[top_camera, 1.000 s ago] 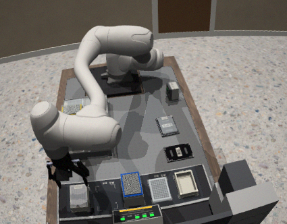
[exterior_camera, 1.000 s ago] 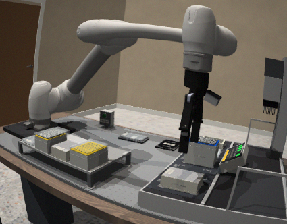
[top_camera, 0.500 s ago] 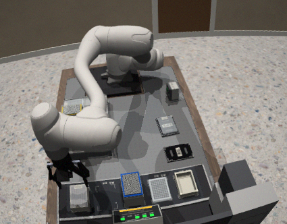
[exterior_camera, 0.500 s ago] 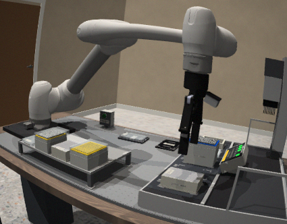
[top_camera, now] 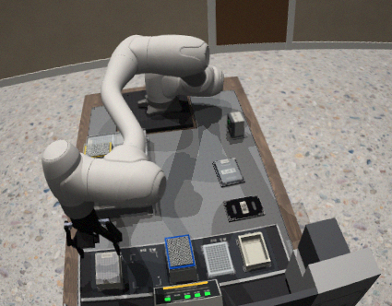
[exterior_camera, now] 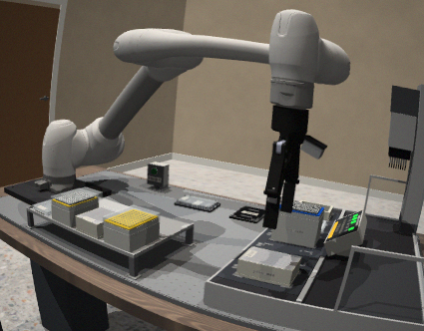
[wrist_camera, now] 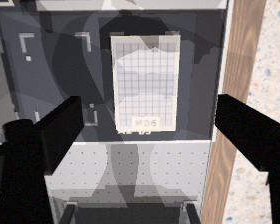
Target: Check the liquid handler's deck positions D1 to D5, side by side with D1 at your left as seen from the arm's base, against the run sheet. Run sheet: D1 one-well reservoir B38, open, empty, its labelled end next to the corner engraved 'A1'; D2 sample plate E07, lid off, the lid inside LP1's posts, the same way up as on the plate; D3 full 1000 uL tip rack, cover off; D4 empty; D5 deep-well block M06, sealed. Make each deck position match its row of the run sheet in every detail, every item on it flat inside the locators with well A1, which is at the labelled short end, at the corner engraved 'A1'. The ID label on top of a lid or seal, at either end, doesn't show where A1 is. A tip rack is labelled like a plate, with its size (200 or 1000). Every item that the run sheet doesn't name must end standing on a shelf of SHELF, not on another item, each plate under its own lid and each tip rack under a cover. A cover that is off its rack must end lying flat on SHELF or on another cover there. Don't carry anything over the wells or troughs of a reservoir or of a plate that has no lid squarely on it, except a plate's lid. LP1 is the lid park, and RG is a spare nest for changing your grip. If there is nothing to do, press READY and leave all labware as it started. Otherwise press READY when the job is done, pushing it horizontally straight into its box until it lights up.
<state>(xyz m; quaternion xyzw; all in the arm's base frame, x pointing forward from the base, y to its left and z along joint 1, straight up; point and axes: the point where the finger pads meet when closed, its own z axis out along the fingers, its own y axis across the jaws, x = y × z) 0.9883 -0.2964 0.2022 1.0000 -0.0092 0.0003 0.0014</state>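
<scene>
The tool [top_camera: 94,240], wide open and empty, hangs above the sealed deep-well block M06 [wrist_camera: 146,82] at the lower left of the top view, and a descent slightly off-centre could nudge the block out of its locators or scuff its seal.

Wooden table [top_camera: 264,152], grey mat [top_camera: 199,152], shelf [exterior_camera: 136,251]
</scene>
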